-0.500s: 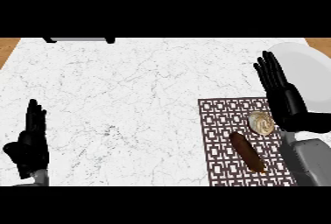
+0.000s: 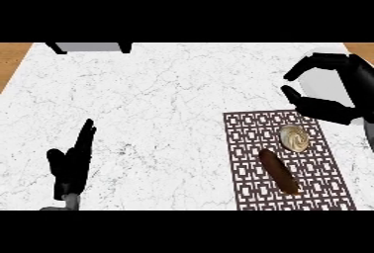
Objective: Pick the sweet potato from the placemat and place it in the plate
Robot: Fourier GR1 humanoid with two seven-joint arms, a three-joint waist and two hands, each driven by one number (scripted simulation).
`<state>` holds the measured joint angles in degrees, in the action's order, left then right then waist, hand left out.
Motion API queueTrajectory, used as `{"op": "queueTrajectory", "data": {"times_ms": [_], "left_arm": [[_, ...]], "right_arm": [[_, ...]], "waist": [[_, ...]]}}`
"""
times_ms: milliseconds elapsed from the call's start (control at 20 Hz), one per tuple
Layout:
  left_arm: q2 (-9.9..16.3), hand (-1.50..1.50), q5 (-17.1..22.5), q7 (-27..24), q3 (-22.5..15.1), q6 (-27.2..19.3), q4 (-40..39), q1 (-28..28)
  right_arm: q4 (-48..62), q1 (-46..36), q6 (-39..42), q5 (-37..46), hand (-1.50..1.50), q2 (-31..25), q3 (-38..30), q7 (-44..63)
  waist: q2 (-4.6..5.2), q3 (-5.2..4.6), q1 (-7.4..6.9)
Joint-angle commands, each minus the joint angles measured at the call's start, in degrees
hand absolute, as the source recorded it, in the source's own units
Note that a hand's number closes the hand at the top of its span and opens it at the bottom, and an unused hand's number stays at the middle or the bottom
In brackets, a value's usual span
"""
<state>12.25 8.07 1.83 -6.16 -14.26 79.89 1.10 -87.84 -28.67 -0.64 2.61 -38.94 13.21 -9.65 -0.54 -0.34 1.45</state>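
you've got the white marbled table [image 2: 161,113] filling the view, everything sitting on it. on your right side lies the dark lattice placemat [image 2: 252,192], just below your right hand's fingers [image 2: 314,106]. above it, the pale plate [image 2: 332,86] shows partly behind that right hand [image 2: 343,94], at the table's far right.

your right hand hangs over the plate, thumb and fingers curved into an open c with a clear gap and nothing inside. i'd judge that's a shape readied for a grasp, not one made yet.

your left hand [image 2: 71,165] rests near the lower left, fingers straight and together, well apart from all of it.

the sweet potato [image 2: 278,171], dark brown and long, lies slanted on the placemat, below your right fingers, untouched. beside its upper end sits a small round shell-like thing [image 2: 294,137], nearer your fingers, so mind it reaching down.

no writing or labels that i can read.
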Motion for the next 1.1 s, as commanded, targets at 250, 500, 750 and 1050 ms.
{"op": "queueTrajectory", "data": {"times_ms": [250,500,750,1050], "left_arm": [[-1.4,0.0,3.6,8.9,-3.7,6.3,2.3,1.5],[-0.6,0.0,3.4,9.0,-2.1,7.0,1.4,-0.3],[-1.8,0.0,2.9,8.3,-3.3,6.5,2.2,1.4],[-0.9,0.0,4.7,7.3,-1.2,9.8,-0.5,0.0]], "right_arm": [[-11.5,10.5,2.1,0.4,-1.5,-6.0,-5.9,-6.3],[-17.8,12.2,6.5,4.8,-1.5,-11.3,-5.7,0.4],[-22.1,12.6,15.0,13.9,-1.5,-20.5,2.0,9.0],[-33.3,11.6,20.2,20.3,-1.5,-18.5,8.8,25.3]], "waist": [[0.25,0.35,-0.44],[0.28,0.28,-0.49],[0.09,0.1,-0.28],[0.45,0.17,-1.28]]}}
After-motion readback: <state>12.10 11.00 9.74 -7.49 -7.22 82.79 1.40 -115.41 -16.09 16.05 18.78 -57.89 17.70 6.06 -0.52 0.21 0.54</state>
